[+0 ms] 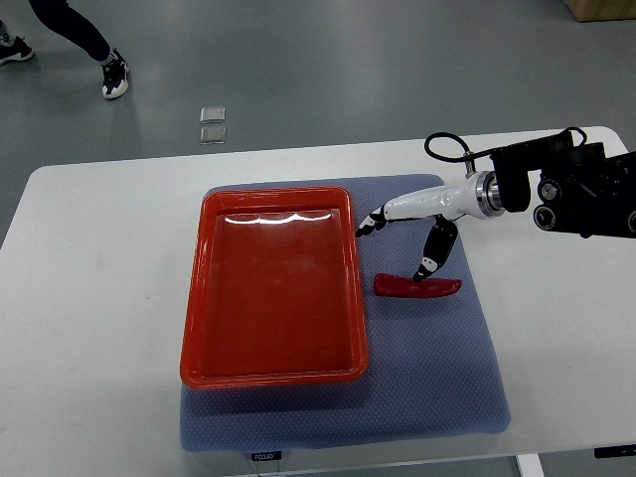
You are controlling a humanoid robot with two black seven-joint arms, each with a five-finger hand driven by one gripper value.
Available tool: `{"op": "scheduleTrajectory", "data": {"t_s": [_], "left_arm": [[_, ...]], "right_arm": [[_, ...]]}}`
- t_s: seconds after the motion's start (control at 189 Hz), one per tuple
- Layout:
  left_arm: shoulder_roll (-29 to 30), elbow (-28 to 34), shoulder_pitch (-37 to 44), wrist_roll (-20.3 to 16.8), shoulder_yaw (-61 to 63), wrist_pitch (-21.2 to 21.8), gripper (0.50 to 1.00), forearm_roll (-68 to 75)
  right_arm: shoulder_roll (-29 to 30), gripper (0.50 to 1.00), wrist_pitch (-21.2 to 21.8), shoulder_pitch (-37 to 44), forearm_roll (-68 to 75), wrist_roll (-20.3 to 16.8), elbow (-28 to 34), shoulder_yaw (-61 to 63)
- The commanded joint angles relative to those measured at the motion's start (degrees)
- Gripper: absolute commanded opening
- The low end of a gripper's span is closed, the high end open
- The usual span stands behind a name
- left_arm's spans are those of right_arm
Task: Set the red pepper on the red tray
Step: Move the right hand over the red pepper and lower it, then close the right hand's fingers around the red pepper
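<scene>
Top-down view of a white table (89, 298) w/ a blue-grey mat (447, 378) laid across its middle. On the mat's left part sits a red tray (194, 328), rectangular, long side running away from the robot, glossy inside w/ light glare near its far edge; nothing lies in it. The red pepper (417, 286) lies on the mat just right of the tray, near the tray's right wall but not touching it, lengthwise left-to-right, flat on the fabric. The right arm comes in from the picture's right edge: dark blocky forearm w/ a looped black cable, then a silver wrist, then the white right hand (417, 224) w/ black joints and fingertips. The hand hangs over the mat between tray & pepper, fingers spread apart and holding nothing: one finger (373, 221) reaches left toward the tray's right rim, another (435, 250) points down w/ its tip at or just above the pepper's top edge; can't tell if it actually touches. Left arm doesn't show. Beyond the table, grey floor: two small clear squares (213, 124) lie on it, and at top left a person's legs w/ black-and-white shoes (115, 77). A tan box corner (601, 10) shows at top right.
</scene>
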Motion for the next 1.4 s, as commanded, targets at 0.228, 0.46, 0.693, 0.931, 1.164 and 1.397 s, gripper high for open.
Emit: {"op": "scheduleTrajectory", "data": {"t_s": [0.228, 0.46, 0.693, 0.931, 1.164, 1.397], "left_arm": [[0.0, 0.0, 0.0, 0.0, 0.0, 0.0, 1.0, 0.0], [0.0, 0.0, 0.0, 0.0, 0.0, 0.0, 1.0, 0.0], [0.0, 0.0, 0.0, -0.1, 0.0, -0.1, 1.0, 0.0], [0.0, 0.0, 0.0, 0.0, 0.0, -0.1, 1.0, 0.0], [0.0, 0.0, 0.0, -0.1, 0.0, 0.0, 1.0, 0.0], [0.0, 0.0, 0.0, 0.0, 0.0, 0.0, 1.0, 0.0]], "right_arm": [[0.0, 0.909, -1.0, -3.2, -0.2, 0.0, 0.0, 0.0], [-0.2, 0.891, -3.0, -4.9, -1.7, 0.0, -0.1, 0.0], [-0.8, 0.825, -3.4, -5.0, -1.8, 0.0, -0.1, -0.1], [-0.3, 0.805, -3.3, -5.8, -2.8, 0.3, -0.1, 0.0], [-0.1, 0.799, -3.7, -6.6, -3.5, 0.4, -0.1, 0.0], [0.1, 0.67, -4.6, -7.3, -5.5, 0.4, -0.3, 0.0]]}}
